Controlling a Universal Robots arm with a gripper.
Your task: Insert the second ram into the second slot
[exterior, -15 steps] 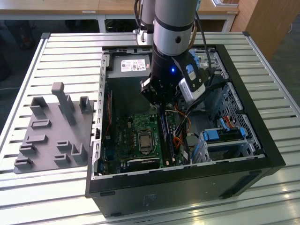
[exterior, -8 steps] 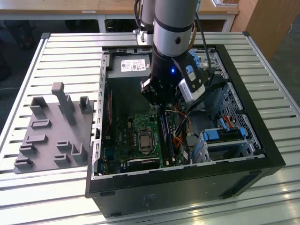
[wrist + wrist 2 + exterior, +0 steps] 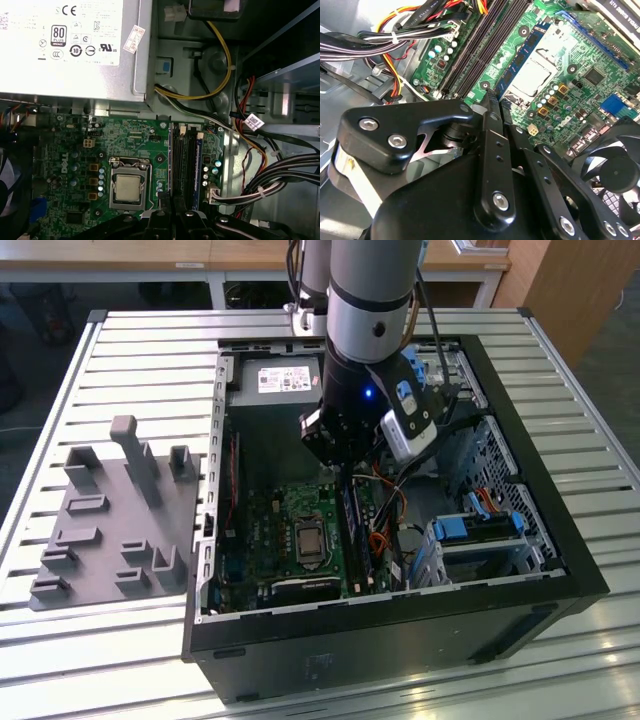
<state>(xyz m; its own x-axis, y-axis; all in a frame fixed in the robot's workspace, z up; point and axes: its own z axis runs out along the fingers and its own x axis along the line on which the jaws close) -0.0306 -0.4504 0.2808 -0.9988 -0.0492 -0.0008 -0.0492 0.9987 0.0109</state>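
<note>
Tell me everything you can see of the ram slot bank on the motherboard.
The ram slot bank is a set of long, narrow dark slots, plastic by the look, lying side by side on the green motherboard between the processor socket and the cable bundle, with pale latches at the end nearest the power supply. In the first wrist view a blue stick stands along its cable-side edge. The tool hangs over the bank.

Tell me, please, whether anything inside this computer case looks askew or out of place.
Nothing stands out. The blue ram stick runs straight along the memory slots beside the CPU socket, the cables are bundled aside, and the gripper hangs over the slots' end. Whether it is fully seated cannot be told.
</note>
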